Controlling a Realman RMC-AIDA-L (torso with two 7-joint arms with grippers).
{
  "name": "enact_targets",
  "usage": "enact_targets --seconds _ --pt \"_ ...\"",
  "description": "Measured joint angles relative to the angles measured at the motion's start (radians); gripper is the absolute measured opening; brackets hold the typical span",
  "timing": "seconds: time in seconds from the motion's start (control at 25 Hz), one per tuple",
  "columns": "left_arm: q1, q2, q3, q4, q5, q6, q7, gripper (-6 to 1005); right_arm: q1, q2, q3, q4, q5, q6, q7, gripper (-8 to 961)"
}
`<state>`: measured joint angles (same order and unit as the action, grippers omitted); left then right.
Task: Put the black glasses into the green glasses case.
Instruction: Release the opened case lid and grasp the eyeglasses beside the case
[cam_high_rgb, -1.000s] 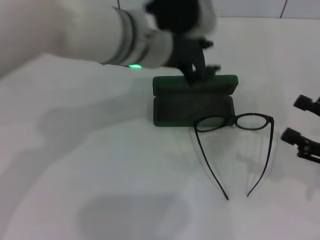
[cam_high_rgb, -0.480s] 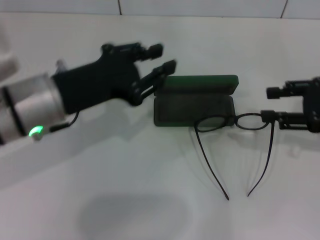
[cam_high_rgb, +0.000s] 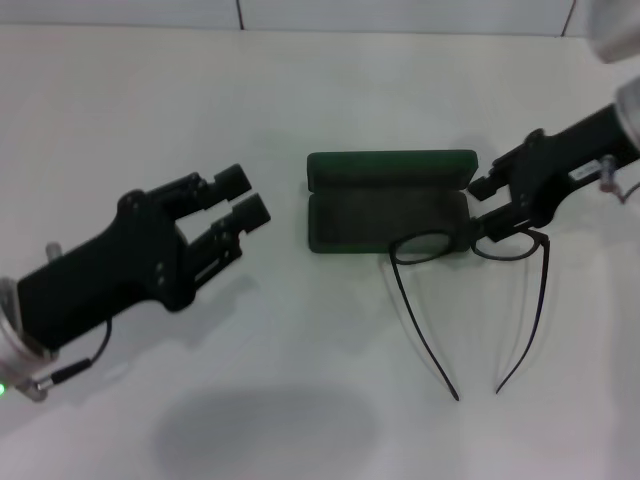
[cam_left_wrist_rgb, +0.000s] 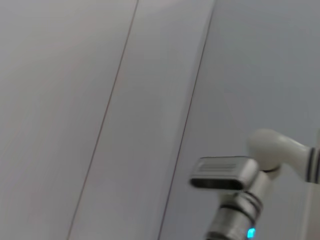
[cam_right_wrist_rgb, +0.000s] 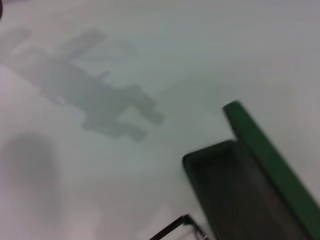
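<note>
Black glasses (cam_high_rgb: 470, 290), thin-framed with two oval clear lenses, lie on your white table (cam_high_rgb: 300, 120) with the temple arms unfolded and pointing toward the robot. One lens overlaps the front right corner of the dark green rectangular glasses case (cam_high_rgb: 388, 205); the other lens sits just off the case's right end. You can see the case is open, its lid standing up along the far edge and its dark lining exposed, with nothing inside apart from that overlapping lens.

Your right pincer (cam_high_rgb: 483, 210) is at the right end of the case, right over the bridge of the frame; its fingers look spread, but whether they touch the frame you cannot tell. In the right wrist view you get the open case (cam_right_wrist_rgb: 250, 185) and a sliver of the black frame (cam_right_wrist_rgb: 175, 229) beside it.

Your left pincer (cam_high_rgb: 238, 200) hovers well to the left of the case, fingers parted and holding nothing. The left wrist view shows only a pale wall and part of the robot's arm.
</note>
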<state>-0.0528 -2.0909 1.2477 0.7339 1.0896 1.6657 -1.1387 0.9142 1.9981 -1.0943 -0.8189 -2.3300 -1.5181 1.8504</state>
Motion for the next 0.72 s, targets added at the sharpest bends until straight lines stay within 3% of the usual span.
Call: enact_targets --seconds 0.16,0.32,0.48,0.72 --pt "-0.014 0.0 -0.013 -0.089 -0.001 0.048 0.052 374 0.086 0.019 -0.015 0.066 -0.108 0.009 0.029 558" --pt "-0.019 0.0 -0.014 -0.135 -0.004 0.053 0.081 374 0.139 0.022 -0.123 0.113 -0.132 0.038 0.086 558" --pt "-0.04 0.0 -0.014 -0.166 -0.005 0.059 0.084 374 0.159 0.022 -0.225 0.116 -0.135 0.051 0.138 559" --pt "-0.067 0.0 -0.015 -0.192 -0.006 0.062 0.081 374 0.169 0.025 -0.244 0.12 -0.136 0.071 0.152 540"
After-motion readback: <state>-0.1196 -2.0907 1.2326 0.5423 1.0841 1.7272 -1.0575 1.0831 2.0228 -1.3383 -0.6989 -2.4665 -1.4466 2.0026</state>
